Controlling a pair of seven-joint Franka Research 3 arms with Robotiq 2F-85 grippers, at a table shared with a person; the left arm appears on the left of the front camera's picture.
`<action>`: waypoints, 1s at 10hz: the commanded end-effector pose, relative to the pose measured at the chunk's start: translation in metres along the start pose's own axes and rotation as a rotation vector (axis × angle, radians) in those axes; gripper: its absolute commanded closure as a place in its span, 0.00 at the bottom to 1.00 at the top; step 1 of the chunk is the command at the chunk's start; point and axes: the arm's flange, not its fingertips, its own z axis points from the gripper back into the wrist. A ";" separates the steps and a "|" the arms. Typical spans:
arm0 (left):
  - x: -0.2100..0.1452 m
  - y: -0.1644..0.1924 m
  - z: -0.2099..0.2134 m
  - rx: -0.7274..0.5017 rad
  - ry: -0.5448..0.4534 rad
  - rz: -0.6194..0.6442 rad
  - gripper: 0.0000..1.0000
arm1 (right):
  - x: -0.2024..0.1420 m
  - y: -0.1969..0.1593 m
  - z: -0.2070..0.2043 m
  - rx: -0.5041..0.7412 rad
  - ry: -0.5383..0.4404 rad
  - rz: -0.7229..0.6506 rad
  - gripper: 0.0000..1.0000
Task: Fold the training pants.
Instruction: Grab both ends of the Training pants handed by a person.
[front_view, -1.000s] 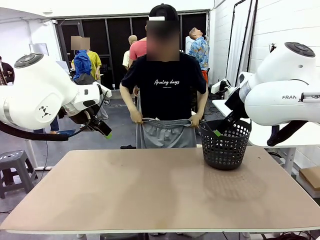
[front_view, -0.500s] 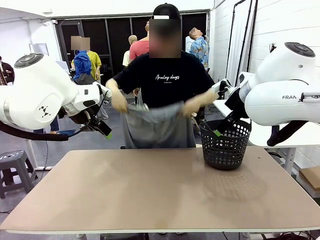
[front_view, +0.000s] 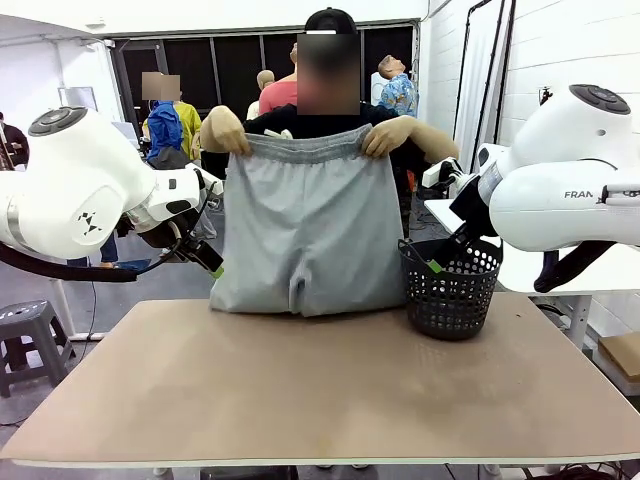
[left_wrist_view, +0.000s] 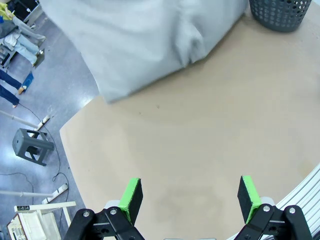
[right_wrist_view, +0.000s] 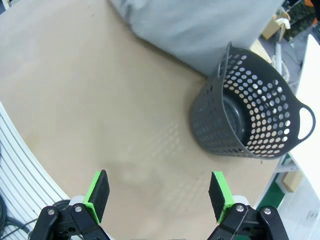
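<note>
Both the left end effector (left_wrist_view: 190, 195) and the right end effector (right_wrist_view: 159, 192) are spread and empty, while a person's hands (front_view: 226, 130) hold the pants (front_view: 300, 230) up over the far edge of the tabletop (front_view: 300, 400), beside the basket (front_view: 450, 292).

Basket (front_view: 450, 292) stands on table (front_view: 300, 395), right of training pants (front_view: 300, 220).
</note>
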 end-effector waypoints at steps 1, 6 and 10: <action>0.000 0.000 0.001 0.001 -0.009 -0.009 0.00 | 0.000 0.000 0.000 0.000 0.000 -0.001 0.00; 0.000 0.000 0.001 0.001 -0.009 -0.009 0.00 | 0.000 0.000 0.000 0.000 0.000 -0.001 0.00; 0.000 0.000 0.001 0.001 -0.009 -0.009 0.00 | 0.000 0.000 0.000 0.000 0.000 -0.001 0.00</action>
